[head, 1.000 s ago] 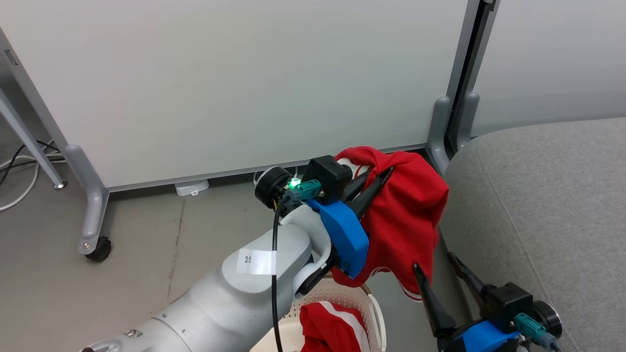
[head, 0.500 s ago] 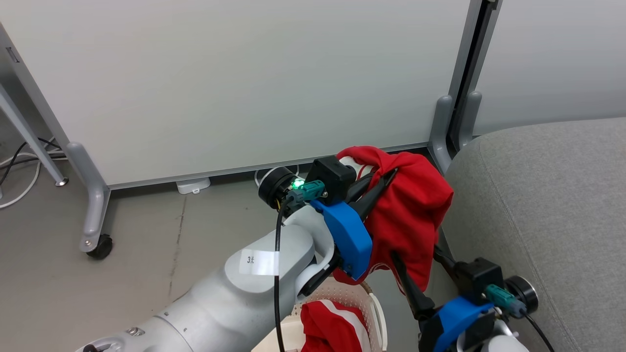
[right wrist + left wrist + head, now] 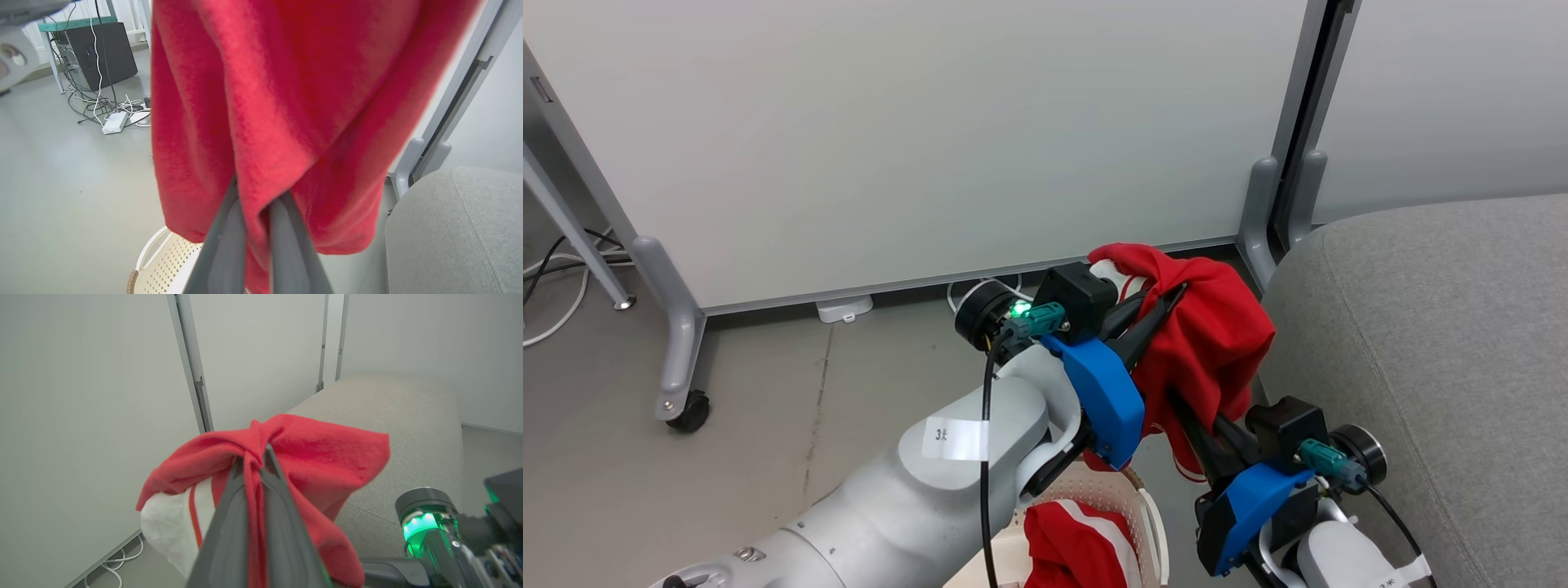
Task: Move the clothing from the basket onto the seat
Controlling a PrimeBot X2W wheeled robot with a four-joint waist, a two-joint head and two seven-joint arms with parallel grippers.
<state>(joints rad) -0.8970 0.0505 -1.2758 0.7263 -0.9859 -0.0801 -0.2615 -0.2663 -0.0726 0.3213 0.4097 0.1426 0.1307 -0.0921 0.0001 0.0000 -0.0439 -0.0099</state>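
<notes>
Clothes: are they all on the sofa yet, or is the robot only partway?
Partway. Done: one red garment is lifted out of the basket. In hand: the left end effector and right end effector both pinch it beside the seat. Left: lay it down, then fetch the second garment lying in the basket.

You are facing a white partition panel (image 3: 915, 139) standing on grey metal legs, one castor (image 3: 690, 415) resting on the grey floor (image 3: 621, 490), with cables (image 3: 556, 278) trailing at its left end. In the right wrist view, a black computer tower (image 3: 96, 55) is sitting by a teal-topped table (image 3: 69, 22), a white power strip (image 3: 114, 122) lying nearby.
</notes>
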